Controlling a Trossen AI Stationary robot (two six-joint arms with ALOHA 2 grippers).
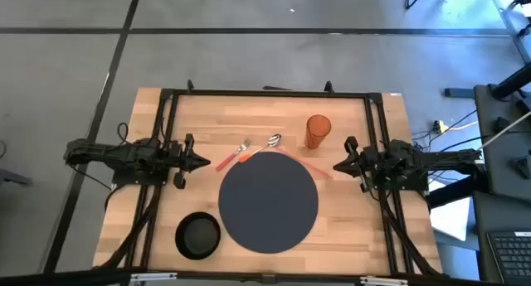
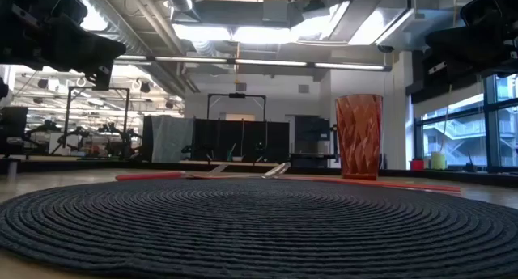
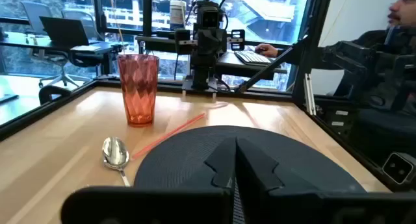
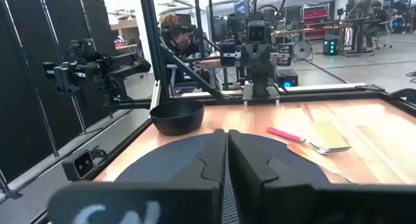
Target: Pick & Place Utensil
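Observation:
A fork with a pink-red handle (image 1: 233, 155) and a spoon (image 1: 267, 144) lie flat on the wooden table at the far edge of the round dark placemat (image 1: 268, 201). The spoon also shows in the left wrist view (image 3: 115, 152), the fork in the right wrist view (image 4: 305, 138). A thin red stick (image 1: 309, 162) lies by the mat. My left gripper (image 1: 202, 162) is shut and empty at the mat's left. My right gripper (image 1: 337, 166) is shut and empty at the mat's right. Both hover above the table.
An orange tumbler (image 1: 318, 131) stands upright at the far right of the mat. A black bowl (image 1: 198, 235) sits near the table's near left corner. A black frame (image 1: 265, 94) runs round the table. A person sits beyond the table in the left wrist view (image 3: 390, 49).

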